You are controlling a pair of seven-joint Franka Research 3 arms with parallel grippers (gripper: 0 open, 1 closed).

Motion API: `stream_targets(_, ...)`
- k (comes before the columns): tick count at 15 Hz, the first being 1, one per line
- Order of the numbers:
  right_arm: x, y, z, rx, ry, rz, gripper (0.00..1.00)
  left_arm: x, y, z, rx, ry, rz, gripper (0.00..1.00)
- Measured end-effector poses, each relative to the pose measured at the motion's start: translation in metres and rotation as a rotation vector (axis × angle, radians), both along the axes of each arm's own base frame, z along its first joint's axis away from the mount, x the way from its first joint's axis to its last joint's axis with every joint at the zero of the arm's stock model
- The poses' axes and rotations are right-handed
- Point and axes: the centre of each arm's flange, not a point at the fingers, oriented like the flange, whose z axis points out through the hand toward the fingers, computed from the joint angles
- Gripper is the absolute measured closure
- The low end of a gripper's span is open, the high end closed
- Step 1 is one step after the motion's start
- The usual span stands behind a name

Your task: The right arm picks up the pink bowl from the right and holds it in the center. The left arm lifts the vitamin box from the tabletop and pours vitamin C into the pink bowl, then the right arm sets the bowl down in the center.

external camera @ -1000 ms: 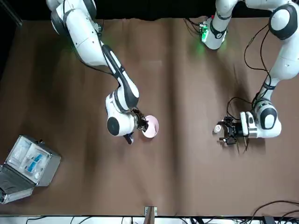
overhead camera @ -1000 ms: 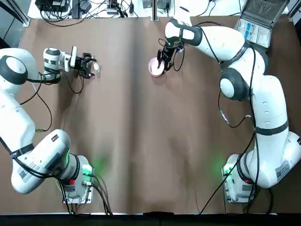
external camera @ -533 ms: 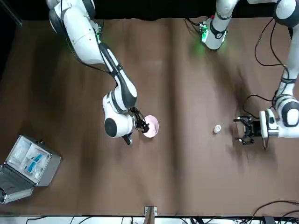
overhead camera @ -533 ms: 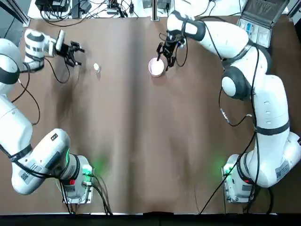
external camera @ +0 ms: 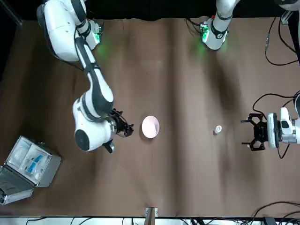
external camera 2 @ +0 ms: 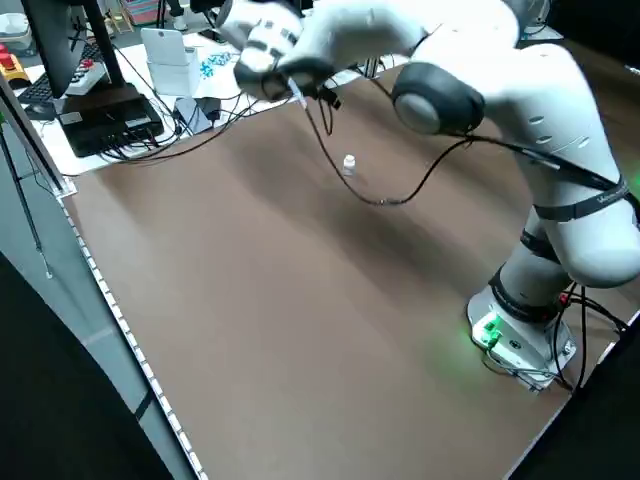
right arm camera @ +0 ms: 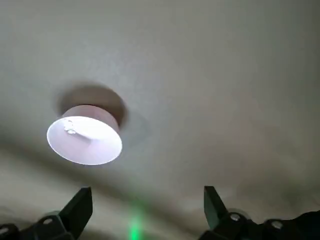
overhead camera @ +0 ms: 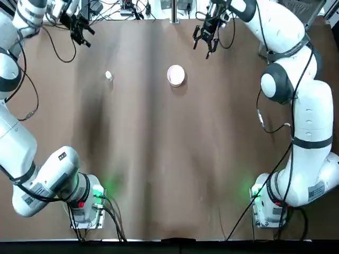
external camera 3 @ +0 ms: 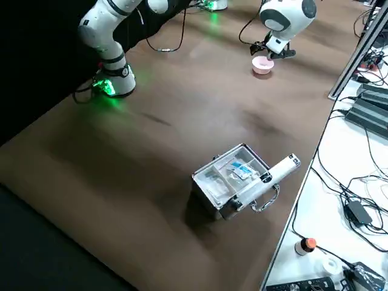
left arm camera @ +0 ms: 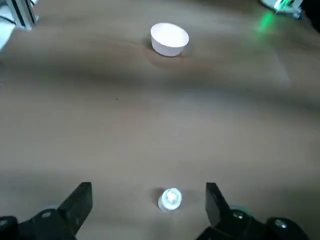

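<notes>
Bowl [overhead camera: 176, 74] and box [overhead camera: 108, 75] both rest on the tabletop [overhead camera: 169, 159], upper centre and upper left of the top view, well apart from each other and from either arm.

Right gripper [overhead camera: 205, 41], upper centre-right of the top view, hangs beside the bowl with fingers spread and nothing between them; the right wrist view shows the pink bowl [right arm camera: 85, 140] upright with small whitish specks on its inner wall. Left gripper [overhead camera: 78, 27], at the upper left corner of the top view, is likewise spread and empty; in the left wrist view the box [left arm camera: 170, 199] lies between its fingers but farther off, not touched.

Handling, as judged from appearance: the bowl looks light, stiff and smooth, so it probably slips if pinched on its sloping outer wall; the thin rim, one finger inside and one outside, seems the surest hold. The box appears very small, light and rigid, likely to tip or skid at a glancing touch; a grip across its body from both sides looks best. A grey case [external camera: 24, 168] at the lower left of the front view plays no part.
</notes>
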Motion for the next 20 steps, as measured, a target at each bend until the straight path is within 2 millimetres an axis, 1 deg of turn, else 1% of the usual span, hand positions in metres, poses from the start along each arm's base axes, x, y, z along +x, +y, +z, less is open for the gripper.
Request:
stream_targets(2, 0.004, -0.021, 0.015, 0.009, -0.024, 0.064, 0.02, 0.001, -0.035, 0.031, 0.082, 0.032, 0.039, 0.00)
stream_targets(3, 0.006, -0.035, 0.023, 0.009, -0.038, 0.100, 0.02, 0.000, -0.049, 0.045, 0.114, 0.050, 0.071, 0.00)
stream_targets(5, 0.010, -0.066, 0.043, -0.002, -0.070, 0.169, 0.02, -0.002, -0.071, 0.071, 0.163, 0.080, 0.148, 0.00)
stream_targets(6, 0.011, -0.078, 0.057, -0.017, -0.099, 0.197, 0.02, -0.004, -0.081, 0.082, 0.185, 0.089, 0.179, 0.00)
stream_targets(7, 0.011, -0.085, 0.076, -0.039, -0.136, 0.216, 0.02, -0.005, -0.090, 0.091, 0.223, 0.094, 0.203, 0.00)
stream_targets(10, -0.001, -0.094, 0.144, -0.111, -0.245, 0.268, 0.02, -0.009, -0.114, 0.107, 0.376, 0.097, 0.278, 0.00)
stream_targets(12, -0.014, -0.101, 0.176, -0.136, -0.274, 0.346, 0.02, -0.010, -0.137, 0.116, 0.452, 0.123, 0.377, 0.00)
stream_targets(14, -0.020, -0.116, 0.196, -0.138, -0.292, 0.397, 0.02, -0.009, -0.163, 0.127, 0.538, 0.157, 0.552, 0.00)
stream_targets(17, -0.023, -0.149, 0.220, -0.116, -0.318, 0.436, 0.02, -0.012, -0.195, 0.138, 0.647, 0.177, 0.801, 0.00)
stream_targets(20, -0.031, -0.183, 0.248, -0.124, -0.351, 0.513, 0.02, -0.017, -0.223, 0.144, 0.745, 0.110, 0.947, 0.00)
